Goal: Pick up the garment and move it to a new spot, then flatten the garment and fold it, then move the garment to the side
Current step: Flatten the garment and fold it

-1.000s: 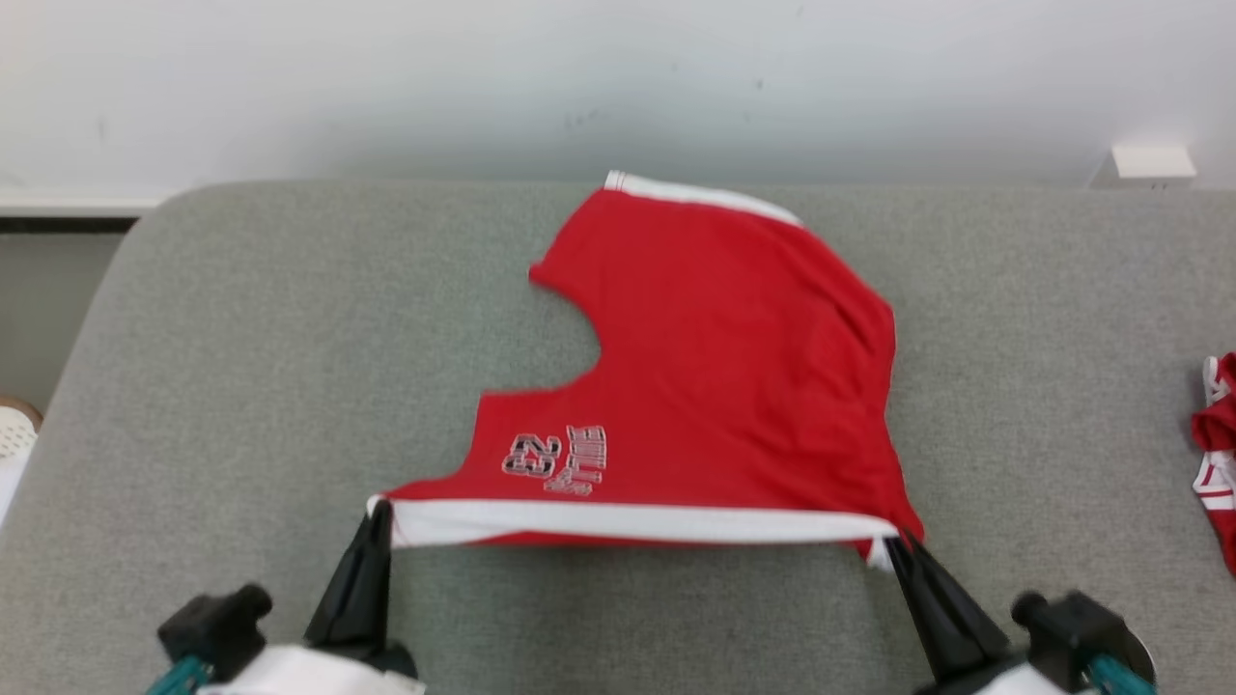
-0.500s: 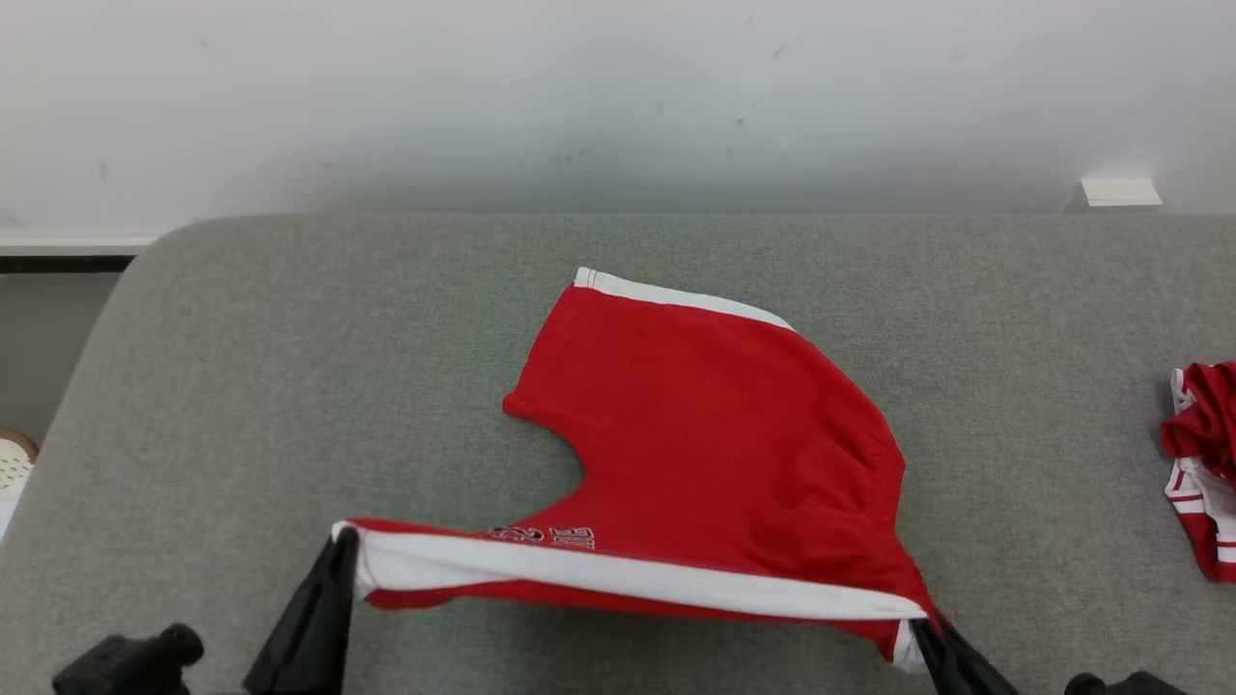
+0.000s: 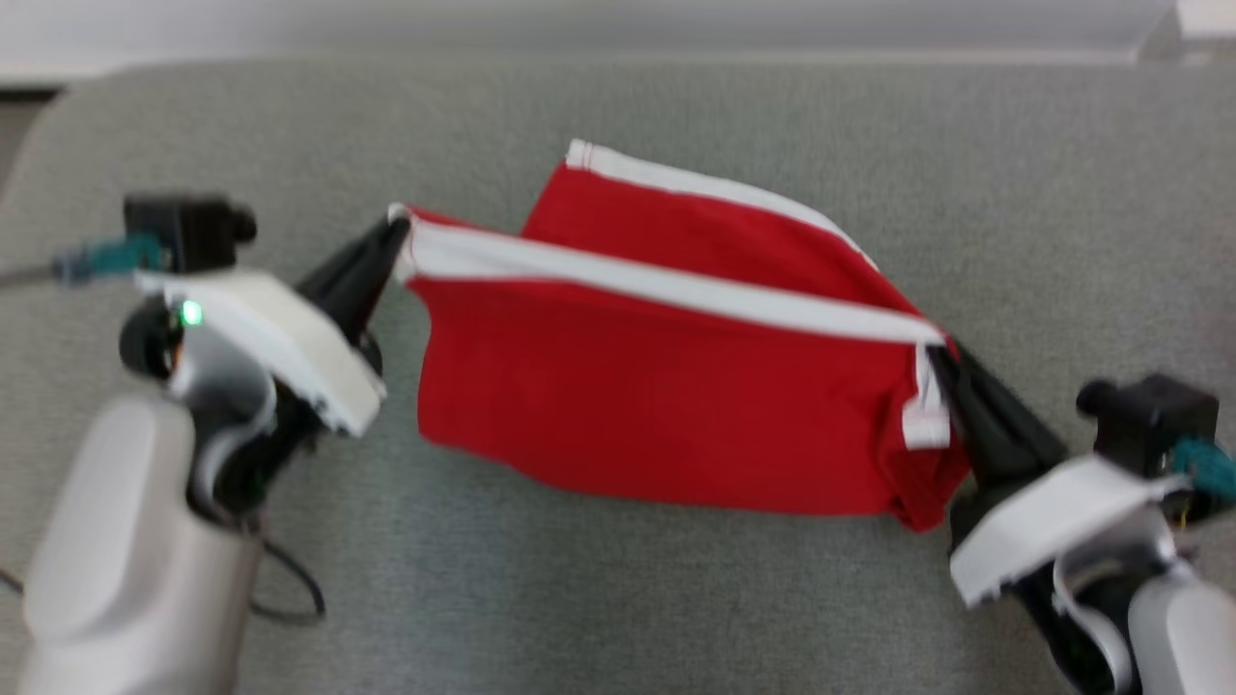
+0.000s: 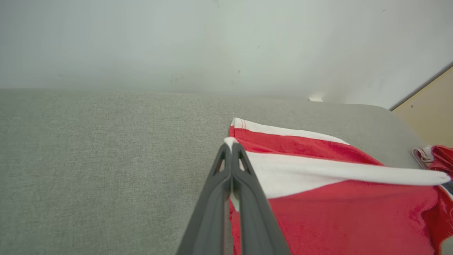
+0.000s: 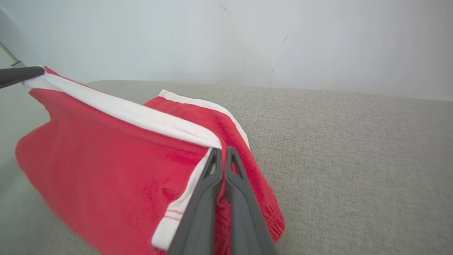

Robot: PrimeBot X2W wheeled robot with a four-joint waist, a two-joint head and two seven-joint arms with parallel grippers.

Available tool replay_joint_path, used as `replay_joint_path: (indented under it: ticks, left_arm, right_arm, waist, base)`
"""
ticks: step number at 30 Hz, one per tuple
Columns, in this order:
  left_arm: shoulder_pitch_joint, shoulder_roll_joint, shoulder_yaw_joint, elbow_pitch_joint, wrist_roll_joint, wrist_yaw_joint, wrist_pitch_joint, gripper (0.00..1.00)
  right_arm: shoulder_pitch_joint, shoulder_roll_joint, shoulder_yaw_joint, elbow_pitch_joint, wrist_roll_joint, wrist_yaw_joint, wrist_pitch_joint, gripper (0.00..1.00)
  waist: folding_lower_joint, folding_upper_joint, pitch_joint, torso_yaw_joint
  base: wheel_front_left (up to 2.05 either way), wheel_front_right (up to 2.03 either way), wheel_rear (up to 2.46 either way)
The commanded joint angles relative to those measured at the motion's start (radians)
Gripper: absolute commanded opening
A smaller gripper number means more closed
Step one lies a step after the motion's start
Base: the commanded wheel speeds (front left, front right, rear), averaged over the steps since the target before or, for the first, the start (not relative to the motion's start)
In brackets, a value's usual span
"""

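While my left hand [image 3: 394, 230] and right hand [image 3: 944, 355] pinch opposite ends of the white band [image 3: 666, 290], the red shorts [image 3: 657, 415] hang between them, long axis 10 to 4 o'clock, far leg resting on the grey tabletop [image 3: 676, 598] at 12.

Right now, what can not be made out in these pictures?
- Head view: motion blur smears stitching on the garment.
- Head view: the lifted panel hides the fabric behind it.
- Left wrist view: the right edge cuts off a second red cloth.
- Right wrist view: the left edge cuts off the left gripper.
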Motion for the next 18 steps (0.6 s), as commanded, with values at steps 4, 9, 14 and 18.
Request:
replay_joint_path:
  ticks: [4,9,14,18]
  left_arm:
    - [-0.18,0.034,-0.024,0.161,0.012,-0.016,0.006,0.0]
    - [-0.357,0.041,-0.054,0.364,0.014,-0.026,-0.028,0.0]
    - [-0.471,0.042,-0.084,0.515,0.007,-0.027,-0.102,0.0]
    - [-0.504,0.025,-0.113,0.602,-0.032,-0.029,-0.15,1.0]
  right_arm:
    - [-0.134,-0.002,0.004,0.092,0.036,-0.005,-0.019,0.0]
    - [-0.264,0.009,0.039,0.218,0.081,-0.005,-0.068,0.0]
    - [-0.341,0.012,0.077,0.322,0.108,-0.005,-0.124,0.0]
    - [-0.366,0.014,0.121,0.365,0.137,-0.004,-0.186,1.0]
  waist:
    - [-0.0001,0.0,0.128,-0.062]
    - [-0.0001,0.0,0.174,-0.112]
    - [-0.0001,0.0,0.196,-0.138]
    - [-0.0001,0.0,0.2,-0.142]
  base:
    - [0.0,0.0,0.0]
    - [0.0,0.0,0.0]
    - [0.0,0.0,0.0]
    - [0.0,0.0,0.0]
